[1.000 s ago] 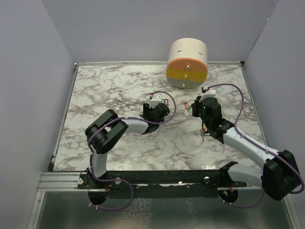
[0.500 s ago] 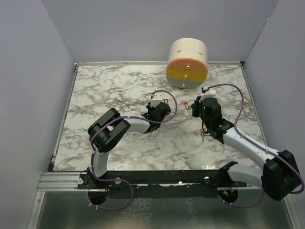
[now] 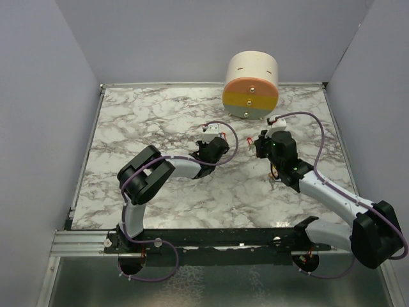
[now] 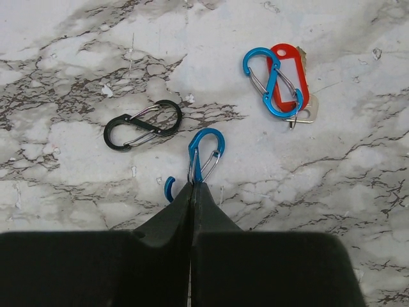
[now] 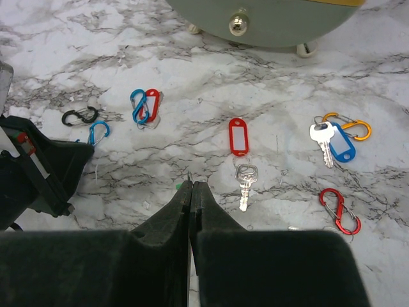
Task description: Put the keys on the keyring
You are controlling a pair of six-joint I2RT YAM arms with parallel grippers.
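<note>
Here, the marble tabletop [image 3: 147, 121] carries a banded drum [image 3: 250, 84] at its far edge. My left gripper [image 4: 193, 185] is fully closed, its tips at the middle of a blue clip [image 4: 205, 153], with a black clip [image 4: 142, 125] near it. My right gripper [image 5: 192, 185] is closed too; whether it holds anything I cannot tell. The keys lie apart on the tabletop. A bare key [image 5: 245, 179] lies just beyond my right fingertips, below a red tag [image 5: 238, 136]. A second key [image 5: 323, 137] sits with a blue tag [image 5: 343, 148] farther right. A third key [image 4: 308, 114] peeks from under another tag [image 4: 289, 67].
</note>
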